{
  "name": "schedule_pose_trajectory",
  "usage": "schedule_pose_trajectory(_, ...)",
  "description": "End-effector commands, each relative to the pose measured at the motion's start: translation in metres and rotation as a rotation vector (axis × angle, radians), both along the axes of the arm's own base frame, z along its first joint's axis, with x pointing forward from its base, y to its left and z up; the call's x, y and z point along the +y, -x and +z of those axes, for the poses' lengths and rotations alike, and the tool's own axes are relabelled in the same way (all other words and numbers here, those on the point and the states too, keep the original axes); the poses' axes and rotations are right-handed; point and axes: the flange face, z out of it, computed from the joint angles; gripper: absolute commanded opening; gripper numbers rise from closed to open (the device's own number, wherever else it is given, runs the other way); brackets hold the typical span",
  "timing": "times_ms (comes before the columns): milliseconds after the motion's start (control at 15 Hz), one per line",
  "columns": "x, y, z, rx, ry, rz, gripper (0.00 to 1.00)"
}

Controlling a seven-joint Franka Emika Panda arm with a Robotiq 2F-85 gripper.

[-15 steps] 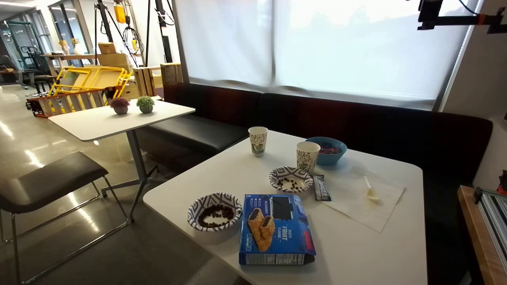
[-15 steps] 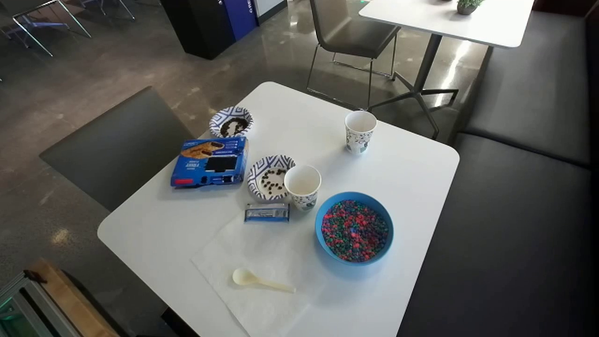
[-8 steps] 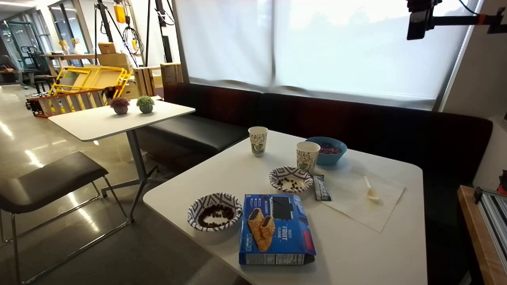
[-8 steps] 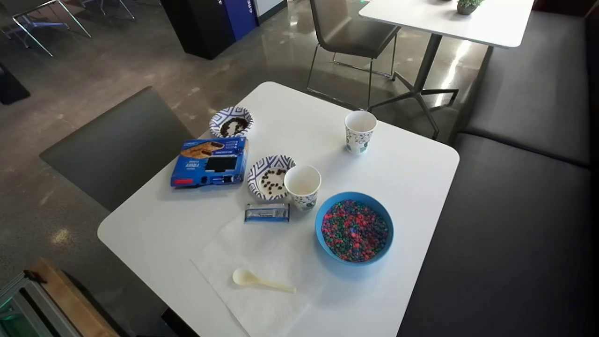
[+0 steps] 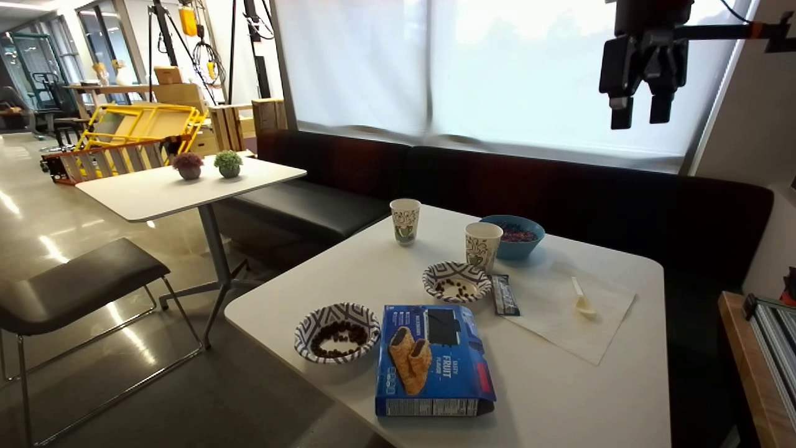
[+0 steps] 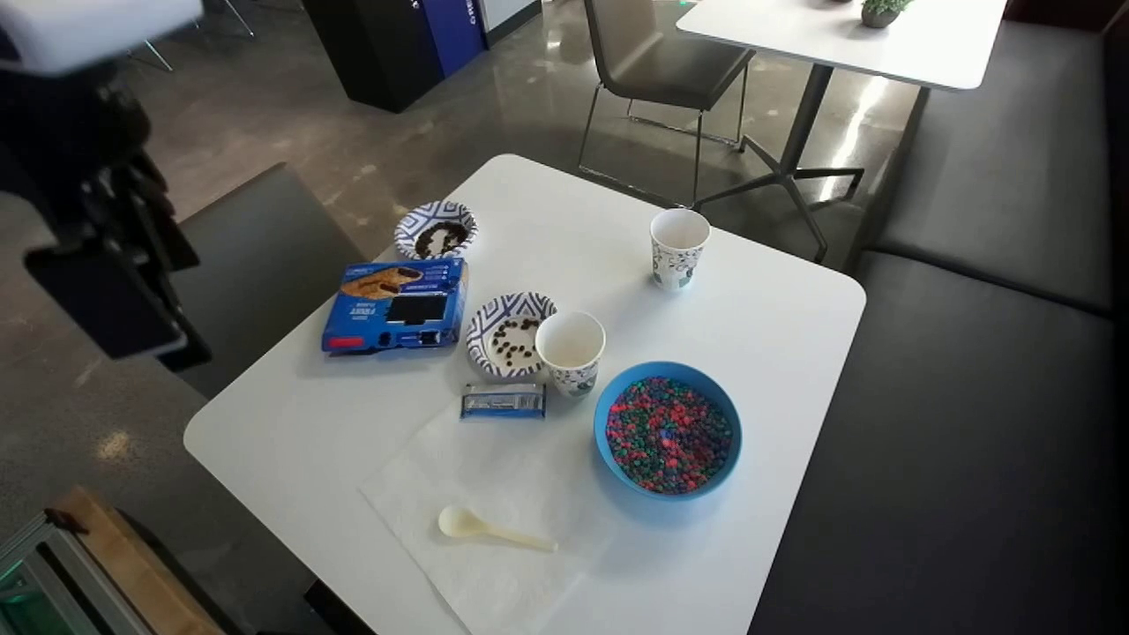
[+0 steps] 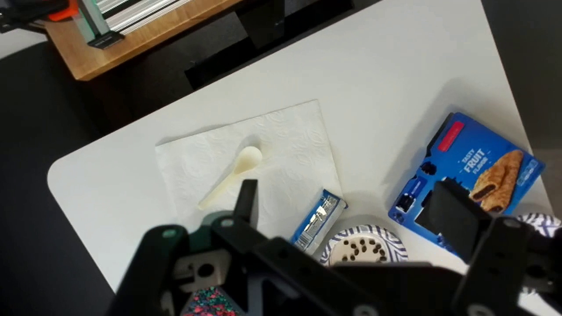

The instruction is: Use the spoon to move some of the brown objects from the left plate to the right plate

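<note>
The pale cream spoon (image 5: pixel 583 302) lies on a white napkin. It also shows in another exterior view (image 6: pixel 481 526) and the wrist view (image 7: pixel 246 160). The left plate, a bowl-like patterned plate (image 5: pixel 308 323), holds many brown bits (image 5: pixel 357 335). In the wrist view only its rim (image 7: pixel 544 224) shows at the right, partly behind a finger. The right plate (image 5: pixel 438 272) has a pale centre with fewer scattered brown bits (image 7: pixel 362 248); the gripper hides part of it in the wrist view (image 7: pixel 369 230). My gripper (image 5: pixel 641 115) is open and empty, high above the table, apart from everything.
A blue snack box (image 5: pixel 429 361) lies beside the left plate, near the table edge. A snack packet (image 6: pixel 504 400) and paper cup (image 6: pixel 571 353) stand beside the right plate. A blue bowl (image 6: pixel 609 423) of coloured bits and another cup (image 6: pixel 677 251) stand farther off. The napkin (image 6: pixel 529 459) lies flat.
My gripper has come down into both exterior views, from the top right in one and from the left in the other. The spoon, plates and brown bits have not moved.
</note>
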Motion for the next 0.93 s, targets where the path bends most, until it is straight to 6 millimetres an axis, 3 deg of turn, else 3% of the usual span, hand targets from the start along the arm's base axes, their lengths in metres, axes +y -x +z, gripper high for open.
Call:
schedule_pose_trajectory(0,-0.041,0.015,-0.043,-0.053,-0.073,-0.168,1.00)
schedule_pose_trajectory(333,-0.098,0.038,-0.116,-0.126,-0.124,-0.387,1.00)
schedule_pose_trajectory(400,-0.115,0.026,-0.123,-0.116,-0.113,-0.411,1.00)
schedule_pose_trajectory(800,-0.137,0.034,-0.199,-0.032,-0.117,-0.449,1.00)
schedule_pose_trajectory(867,-0.134,0.033,-0.174,-0.057,-0.102,-0.450,1.00)
